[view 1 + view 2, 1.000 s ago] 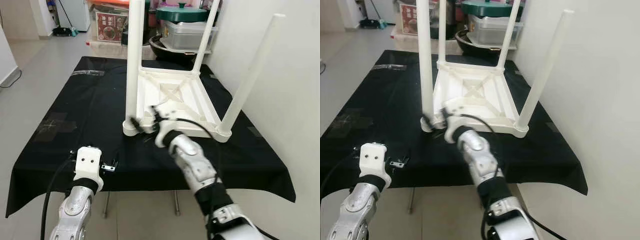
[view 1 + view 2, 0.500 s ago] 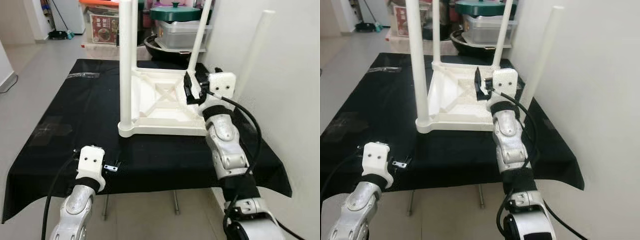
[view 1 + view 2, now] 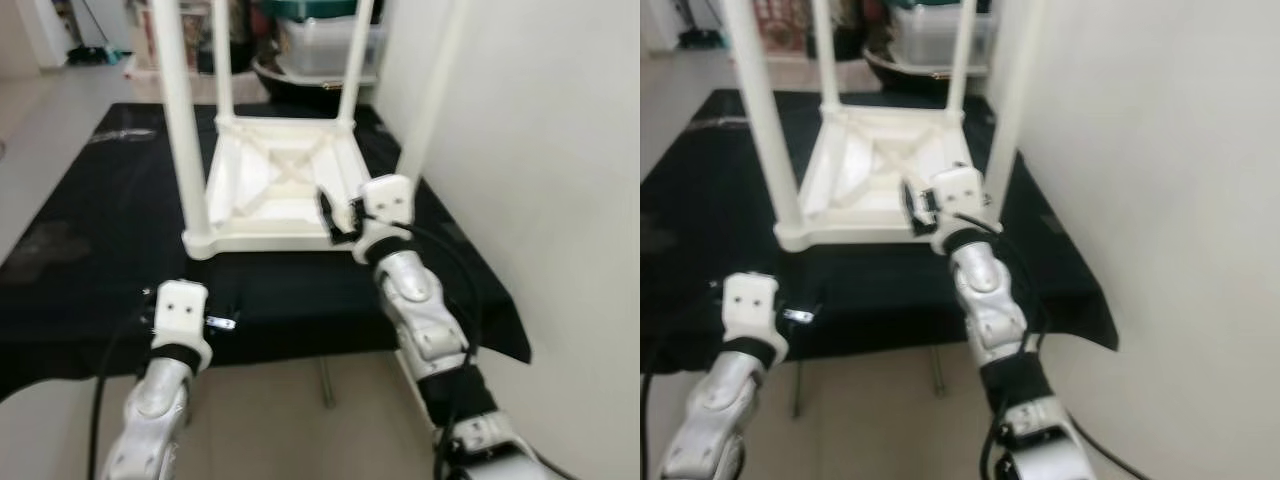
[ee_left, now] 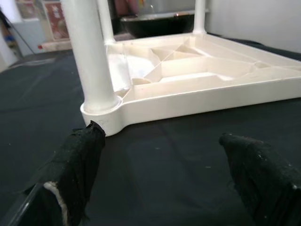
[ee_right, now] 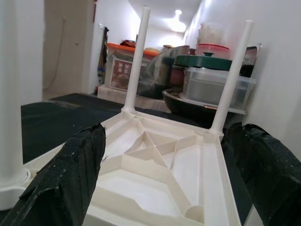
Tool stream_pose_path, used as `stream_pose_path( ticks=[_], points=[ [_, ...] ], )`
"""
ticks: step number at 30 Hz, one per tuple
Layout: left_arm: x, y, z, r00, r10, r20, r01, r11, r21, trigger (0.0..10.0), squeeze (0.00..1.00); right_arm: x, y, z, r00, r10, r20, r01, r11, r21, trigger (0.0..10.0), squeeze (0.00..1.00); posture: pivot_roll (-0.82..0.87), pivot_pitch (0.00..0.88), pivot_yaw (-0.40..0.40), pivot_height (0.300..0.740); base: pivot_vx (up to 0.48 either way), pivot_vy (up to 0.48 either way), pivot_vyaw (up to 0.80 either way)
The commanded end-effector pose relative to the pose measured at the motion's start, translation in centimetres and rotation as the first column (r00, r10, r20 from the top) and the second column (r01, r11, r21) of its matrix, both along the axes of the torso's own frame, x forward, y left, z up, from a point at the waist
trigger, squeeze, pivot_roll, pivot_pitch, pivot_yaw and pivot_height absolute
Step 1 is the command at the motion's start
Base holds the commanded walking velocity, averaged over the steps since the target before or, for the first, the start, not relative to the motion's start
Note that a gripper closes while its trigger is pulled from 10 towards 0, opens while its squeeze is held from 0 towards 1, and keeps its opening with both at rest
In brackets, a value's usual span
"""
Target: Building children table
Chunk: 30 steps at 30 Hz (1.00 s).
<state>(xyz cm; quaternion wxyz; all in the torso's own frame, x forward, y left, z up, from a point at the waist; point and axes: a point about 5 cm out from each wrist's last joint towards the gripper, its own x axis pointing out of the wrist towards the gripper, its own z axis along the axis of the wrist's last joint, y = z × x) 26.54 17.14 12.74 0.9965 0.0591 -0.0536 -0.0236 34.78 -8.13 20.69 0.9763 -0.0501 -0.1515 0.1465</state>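
Observation:
A white children's table (image 3: 275, 190) lies upside down on a black-covered table (image 3: 90, 250), with its legs pointing up. The near left leg (image 3: 185, 130) and the near right leg (image 3: 430, 100) stand at the front corners. My right gripper (image 3: 332, 212) hovers open just above the upturned table's front edge, near the right corner. In the right wrist view its fingers (image 5: 70, 179) spread wide over the ribbed underside (image 5: 155, 160). My left gripper (image 3: 224, 322) is open low over the cloth, facing the near left corner (image 4: 106, 115) with nothing between its fingers.
A white wall (image 3: 560, 200) runs close along the right side. Behind the table sit a black bowl (image 3: 300, 85) and a lidded grey container (image 3: 320, 45). The cloth's front edge (image 3: 300, 345) hangs near my arms. Bare floor (image 3: 40, 110) lies to the left.
The camera has shifted. My right gripper swung from the near left leg to the table's right side, then dropped toward the front right corner. The left gripper has barely moved.

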Motion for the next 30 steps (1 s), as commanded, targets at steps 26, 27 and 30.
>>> stream_pose_path(
  ticks=[26,27,30],
  points=[
    [0.4,0.2,1.0,0.999,0.002,0.038,0.001,0.998,-0.068,10.0,0.00,-2.8,2.0,-2.7,0.947,0.305,-0.102,-0.317,0.940,-0.127,10.0,0.00,0.14,0.000,-0.081,0.740,0.041,0.000,0.17],
    [0.4,0.2,1.0,0.999,0.002,0.038,0.001,0.998,-0.068,10.0,0.00,-2.8,2.0,-2.7,0.947,0.305,-0.102,-0.317,0.940,-0.127,10.0,0.00,0.14,0.000,-0.081,0.740,0.277,0.000,0.61],
    [0.4,0.1,1.0,0.999,0.000,0.038,0.002,0.998,-0.070,10.0,0.00,-2.7,1.9,-2.6,0.951,0.298,-0.086,-0.309,0.934,-0.181,10.0,0.00,0.14,0.000,-0.081,0.740,0.277,0.000,0.61]
  ],
)
